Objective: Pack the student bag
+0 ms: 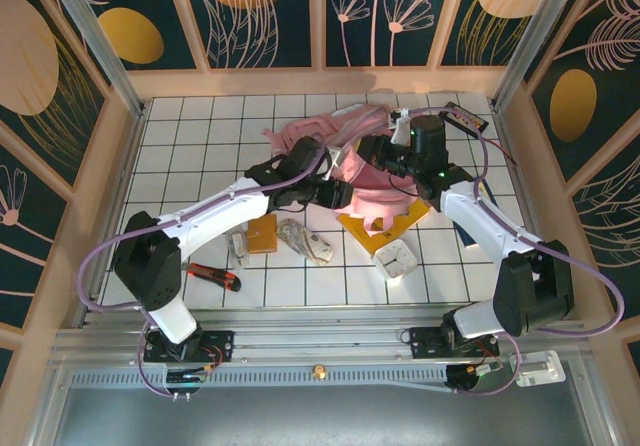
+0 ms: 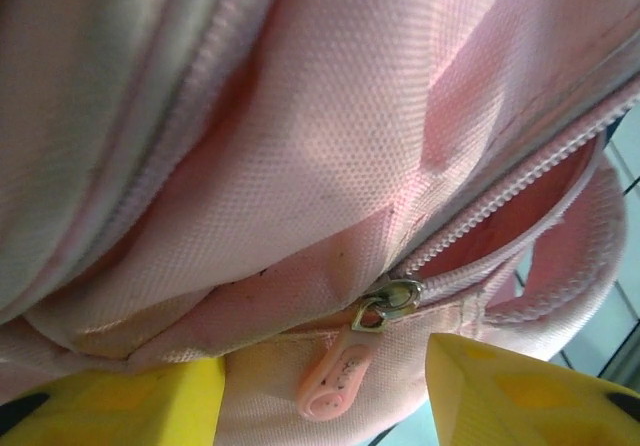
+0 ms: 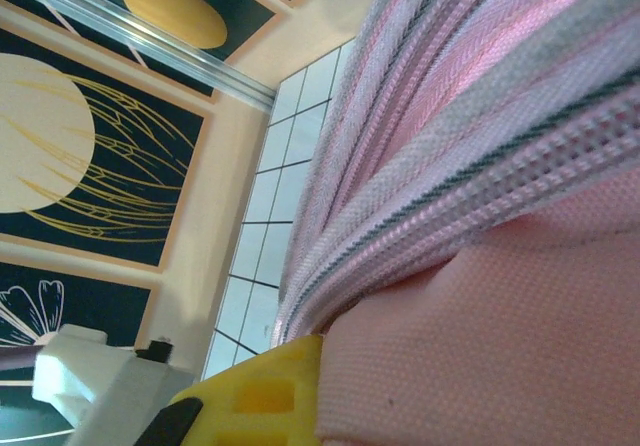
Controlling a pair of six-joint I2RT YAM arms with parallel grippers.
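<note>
The student bag (image 1: 335, 141) is a large pink backpack lying at the back middle of the tiled table. My left gripper (image 1: 338, 194) is at its near side. In the left wrist view its yellow fingers (image 2: 120, 406) stand apart on either side of a pink rubber zipper pull (image 2: 335, 381). The pull hangs from a metal slider (image 2: 390, 301) at the end of a partly open zipper, and neither finger touches it. My right gripper (image 1: 374, 156) is at the bag's right side. One yellow finger (image 3: 260, 396) presses against pink fabric and webbing (image 3: 470, 166); its other finger is hidden.
A yellow flat packet (image 1: 385, 228) lies under the bag's near edge. In front lie a brown notebook (image 1: 262, 233), a crinkled wrapper (image 1: 305, 241), a white device (image 1: 397, 259) and a red-and-black tool (image 1: 213, 276). A black item (image 1: 465, 118) sits at the back right.
</note>
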